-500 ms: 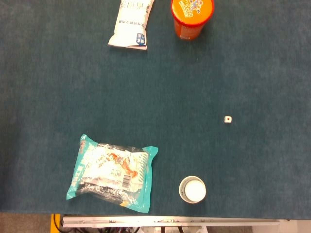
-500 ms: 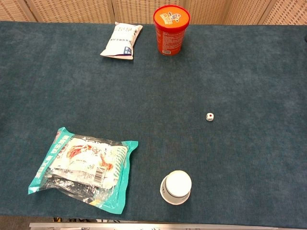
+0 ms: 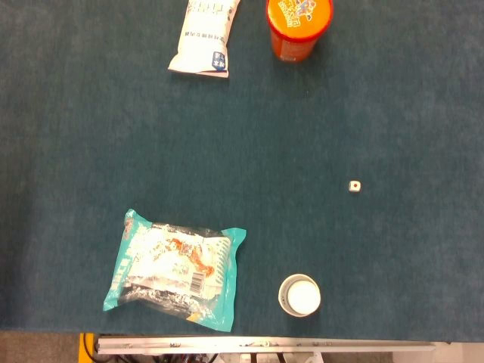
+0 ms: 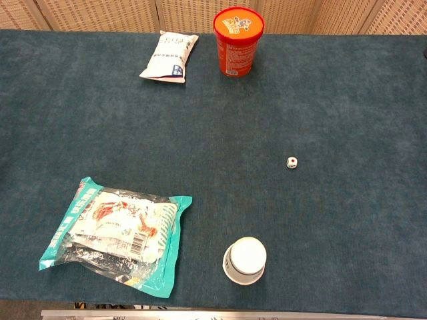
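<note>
Neither hand shows in either view. Nearest the robot, an upturned white cup (image 4: 245, 260) stands beside a teal snack packet (image 4: 117, 234). A small die (image 4: 291, 163) lies farther out, alone. At the far edge sit a white pouch (image 4: 169, 56) and an orange tub (image 4: 235, 41), near each other on the table (image 4: 373, 120).

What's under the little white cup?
The white cup stands upside down on the blue table cover, its flat bottom facing up. Whether anything is hidden underneath cannot be seen, because the cup covers that spot. The small die lies apart from it.
</note>
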